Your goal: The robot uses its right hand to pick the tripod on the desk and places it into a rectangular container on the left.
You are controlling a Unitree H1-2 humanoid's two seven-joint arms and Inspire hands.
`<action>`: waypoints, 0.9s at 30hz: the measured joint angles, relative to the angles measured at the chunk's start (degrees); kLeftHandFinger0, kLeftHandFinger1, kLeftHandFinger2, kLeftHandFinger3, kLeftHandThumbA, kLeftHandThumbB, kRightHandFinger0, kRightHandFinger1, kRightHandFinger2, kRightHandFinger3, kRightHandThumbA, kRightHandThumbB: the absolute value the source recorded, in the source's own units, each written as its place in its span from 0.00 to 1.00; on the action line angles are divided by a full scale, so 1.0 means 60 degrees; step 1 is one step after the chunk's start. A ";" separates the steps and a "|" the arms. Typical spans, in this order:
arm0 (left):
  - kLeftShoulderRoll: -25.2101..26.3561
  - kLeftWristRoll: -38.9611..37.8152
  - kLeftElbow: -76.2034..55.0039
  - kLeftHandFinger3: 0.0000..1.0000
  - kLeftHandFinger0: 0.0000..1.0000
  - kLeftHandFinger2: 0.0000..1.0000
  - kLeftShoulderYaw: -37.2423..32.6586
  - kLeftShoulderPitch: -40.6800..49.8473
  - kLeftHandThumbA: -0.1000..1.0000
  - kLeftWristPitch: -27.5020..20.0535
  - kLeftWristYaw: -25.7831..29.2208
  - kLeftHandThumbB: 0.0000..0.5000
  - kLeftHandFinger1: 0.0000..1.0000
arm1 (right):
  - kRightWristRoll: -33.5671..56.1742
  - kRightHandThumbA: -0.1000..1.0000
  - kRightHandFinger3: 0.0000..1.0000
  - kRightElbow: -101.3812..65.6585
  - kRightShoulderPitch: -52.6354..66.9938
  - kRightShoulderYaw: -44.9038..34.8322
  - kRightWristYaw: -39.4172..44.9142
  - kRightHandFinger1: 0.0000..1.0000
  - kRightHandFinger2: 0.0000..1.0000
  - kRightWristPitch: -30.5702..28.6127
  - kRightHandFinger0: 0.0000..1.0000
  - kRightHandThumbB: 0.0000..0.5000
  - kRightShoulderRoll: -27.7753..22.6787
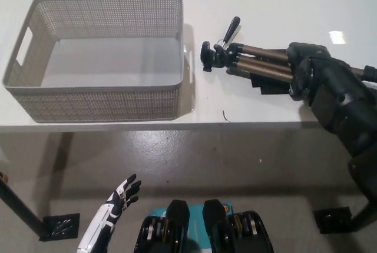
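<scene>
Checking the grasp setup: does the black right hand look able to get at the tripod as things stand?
Probably yes. The right hand already lies over the tripod legs, and nothing stands between them; whether it has closed is unclear.

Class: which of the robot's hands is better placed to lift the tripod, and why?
The right hand: it is already on the tripod legs on the desk. The left hand hangs open below the desk edge, far from it.

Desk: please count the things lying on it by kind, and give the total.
Tripod: 1
Basket container: 1
Black tape patch under the tripod: 1
Total: 3
</scene>
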 measured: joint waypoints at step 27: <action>0.0003 0.0099 0.0002 1.00 1.00 1.00 0.0091 0.0405 1.00 -0.0132 0.0001 0.50 1.00 | 0.1001 0.00 0.76 -0.0020 0.1097 -0.2682 -0.4171 0.35 0.77 -0.3688 0.00 0.28 -0.0642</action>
